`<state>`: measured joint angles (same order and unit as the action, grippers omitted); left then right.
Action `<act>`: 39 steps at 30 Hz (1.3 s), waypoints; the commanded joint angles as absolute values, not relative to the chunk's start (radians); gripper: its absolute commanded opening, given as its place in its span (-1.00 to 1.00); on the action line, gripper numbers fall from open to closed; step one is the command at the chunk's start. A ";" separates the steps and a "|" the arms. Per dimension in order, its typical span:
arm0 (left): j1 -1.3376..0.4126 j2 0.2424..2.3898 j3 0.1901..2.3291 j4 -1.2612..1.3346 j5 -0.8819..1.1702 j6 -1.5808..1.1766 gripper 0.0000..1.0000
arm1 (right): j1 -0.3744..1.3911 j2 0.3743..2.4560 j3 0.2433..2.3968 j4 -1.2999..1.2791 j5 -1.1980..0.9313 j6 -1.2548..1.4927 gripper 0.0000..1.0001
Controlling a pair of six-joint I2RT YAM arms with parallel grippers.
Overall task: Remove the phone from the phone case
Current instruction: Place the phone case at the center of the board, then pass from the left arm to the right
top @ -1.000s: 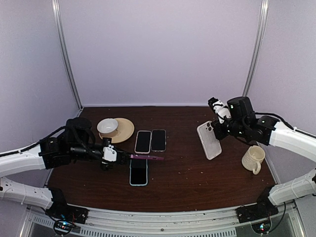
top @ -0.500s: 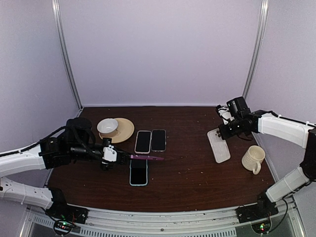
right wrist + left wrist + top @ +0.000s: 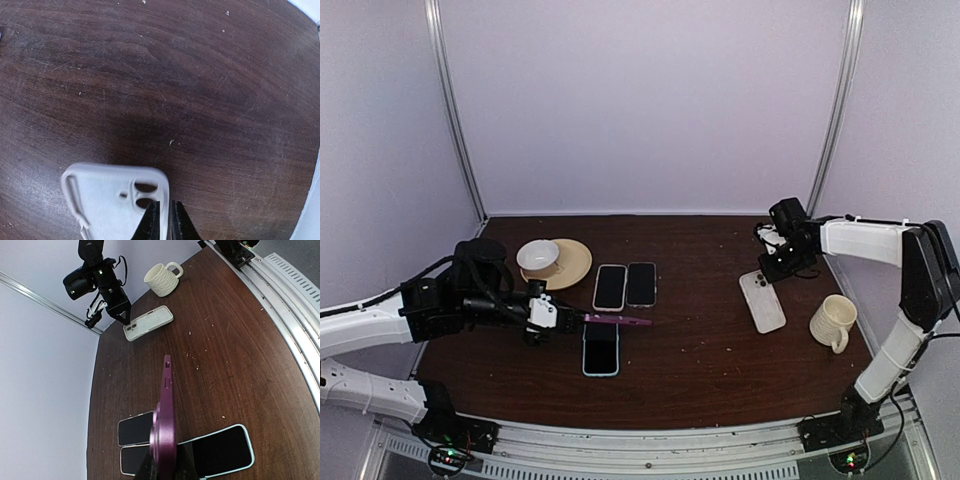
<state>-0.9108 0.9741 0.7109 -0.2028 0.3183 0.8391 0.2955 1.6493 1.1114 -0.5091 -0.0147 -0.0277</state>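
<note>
Left tool (image 3: pixel 166 465) pinches purple case (image 3: pixel 165 410) edge-on; thin grip, could drop onto phone (image 3: pixel 220 450). Right tool (image 3: pixel 162 212) pressed together on white case (image 3: pixel 107 205) rim, may drag it.

A: How was the left tool (image 3: pixel 576 318) set?
B: High over the desk, arm stretched rightward, jaws pinched on the purple case (image 3: pixel 165 410).
A: And the right tool (image 3: pixel 767 273)?
B: Far forward, pointing down, jaws together.
</note>
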 commanded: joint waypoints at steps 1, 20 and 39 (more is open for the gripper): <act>-0.907 0.969 0.758 -0.139 0.336 0.844 -1.00 | 0.286 1.671 1.175 -0.534 -0.026 -0.039 -0.67; -0.878 1.028 0.824 -0.127 0.239 0.626 -1.00 | 0.578 1.323 1.142 -0.483 -0.011 -0.134 0.99; -0.854 1.347 1.285 -0.448 0.038 -0.053 -1.00 | 1.079 1.167 0.953 -0.113 0.113 -0.329 0.99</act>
<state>-0.8627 1.2690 1.1328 -0.3733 0.0940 0.1734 0.9909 1.1828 1.0145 -0.2581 0.0582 -0.2161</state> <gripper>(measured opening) 0.083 0.995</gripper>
